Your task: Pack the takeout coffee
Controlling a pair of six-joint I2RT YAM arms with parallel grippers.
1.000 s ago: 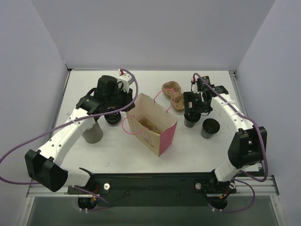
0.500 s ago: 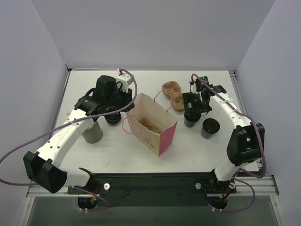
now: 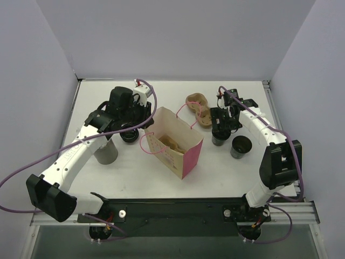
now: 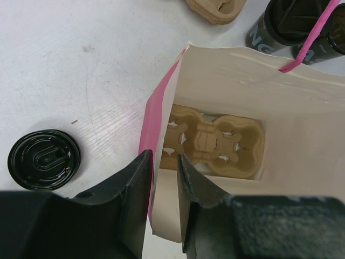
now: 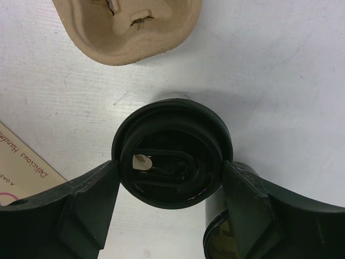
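Note:
The takeout coffee [image 3: 218, 140], a small cup with a black lid, stands on the table right of the paper bag [image 3: 175, 145]. My right gripper [image 3: 219, 131] is over it. In the right wrist view the fingers press both sides of the lid [image 5: 172, 145], so the right gripper [image 5: 171, 174] is shut on the cup. My left gripper [image 3: 143, 125] is part open around the bag's left rim. In the left wrist view the left gripper [image 4: 163, 162] has the bag's wall [image 4: 161, 113] between its jaws. The bag stands open with a brown pulp cup carrier [image 4: 215, 141] at the bottom.
A lidless cup with a dark inside [image 3: 240, 147] stands just right of the coffee, partly shown in the right wrist view [image 5: 232, 243]. A second brown carrier [image 3: 198, 110] lies behind the bag. A loose black lid [image 3: 128, 135] and a taller grey cup [image 3: 106, 152] are on the left.
Almost nothing. The right arm's wrist and elbow have shifted slightly leftward. The left arm and the bag hold still.

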